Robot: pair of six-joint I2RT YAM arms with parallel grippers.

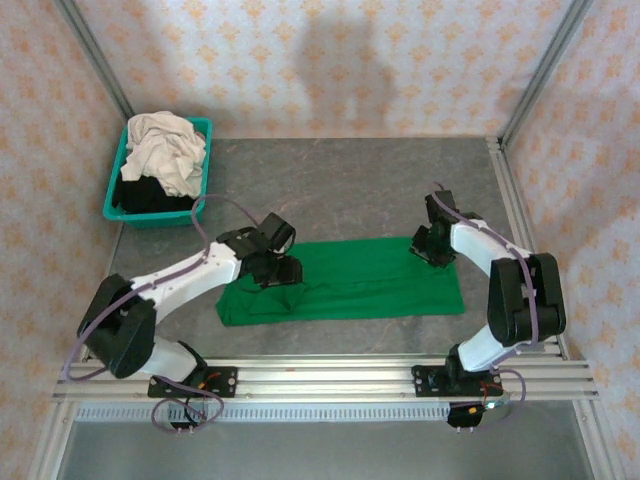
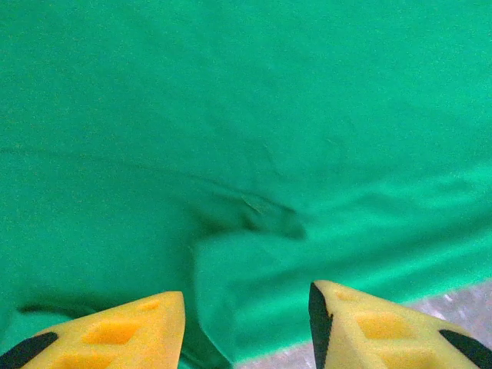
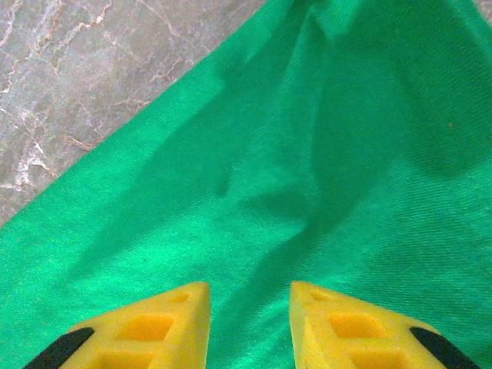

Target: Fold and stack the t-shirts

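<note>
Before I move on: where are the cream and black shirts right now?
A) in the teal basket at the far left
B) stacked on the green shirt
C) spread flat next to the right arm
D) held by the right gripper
A: the cream shirt sits heaped on the black shirt inside the teal basket, apart from the green shirt lying on the table.

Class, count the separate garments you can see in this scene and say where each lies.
3. The green t-shirt lies flat on the table; a cream-white one is heaped in the teal basket, with a black one beneath it. More may be hidden in that heap.
</note>
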